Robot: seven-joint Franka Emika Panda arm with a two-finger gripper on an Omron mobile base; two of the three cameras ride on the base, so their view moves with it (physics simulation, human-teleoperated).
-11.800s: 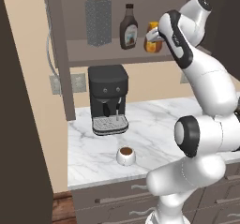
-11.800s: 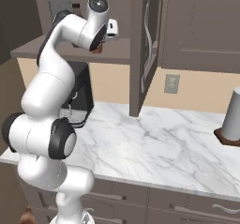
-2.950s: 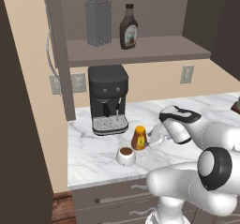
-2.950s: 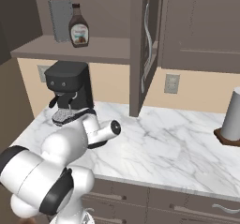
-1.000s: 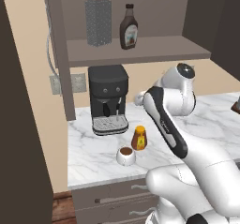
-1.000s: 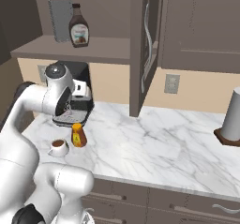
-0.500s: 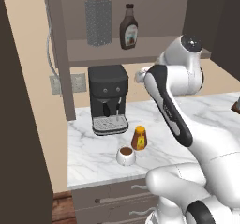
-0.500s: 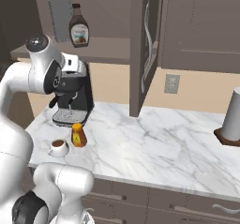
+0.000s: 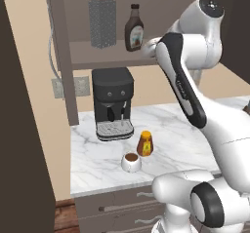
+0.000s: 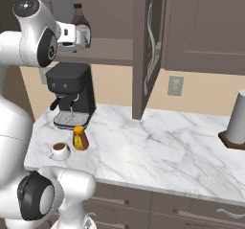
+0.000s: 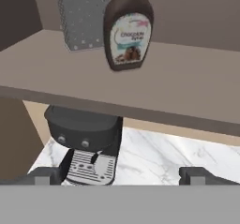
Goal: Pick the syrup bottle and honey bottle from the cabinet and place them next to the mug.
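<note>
While the wide-open gripper (image 11: 120, 175) hovers before the cabinet (image 9: 97, 56), the syrup bottle (image 11: 128, 27) looks rigid, slick and top-heavy, best grasped around its broad middle

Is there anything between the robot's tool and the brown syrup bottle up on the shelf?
No. In the hand view, the syrup bottle stands ahead of the open tool, with bare cabinet shelf between them. The grater stands off to one side.

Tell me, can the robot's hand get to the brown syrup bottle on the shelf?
Probably yes. The syrup bottle stands near the front of the cabinet shelf, nothing before it, and the gripper faces it with jaws open.
</note>
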